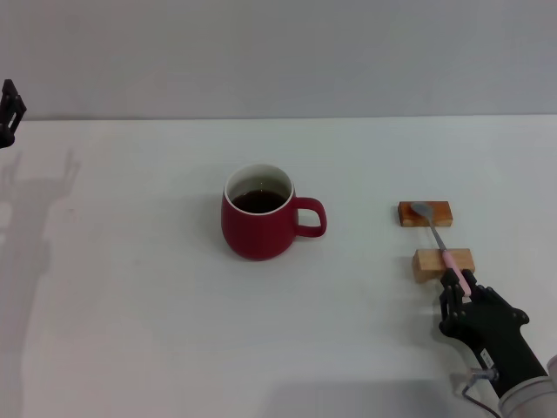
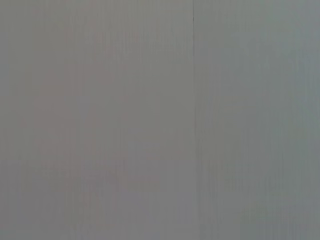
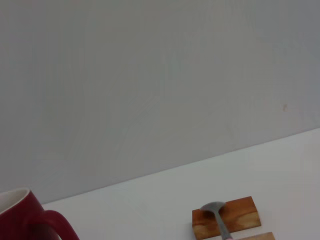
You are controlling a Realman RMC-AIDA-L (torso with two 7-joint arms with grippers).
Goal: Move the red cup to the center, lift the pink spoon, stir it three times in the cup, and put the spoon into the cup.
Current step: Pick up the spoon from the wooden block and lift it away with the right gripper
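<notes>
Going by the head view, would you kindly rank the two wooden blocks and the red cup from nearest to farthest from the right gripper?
1. Lighter wooden block, just beyond the right gripper, under the pink spoon handle.
2. Darker wooden block, farther back, under the spoon's bowl.
3. Red cup, off toward the robot's left, near the table's middle.

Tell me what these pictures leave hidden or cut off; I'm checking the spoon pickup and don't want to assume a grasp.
- Head view: the pink spoon handle's end shows between the right gripper's fingers; contact unclear.
- Head view: the left gripper is cut off by the frame edge.
- Right wrist view: the red cup and nearer wooden block are cut by the frame edge.
- Left wrist view: blank surface only.
</notes>
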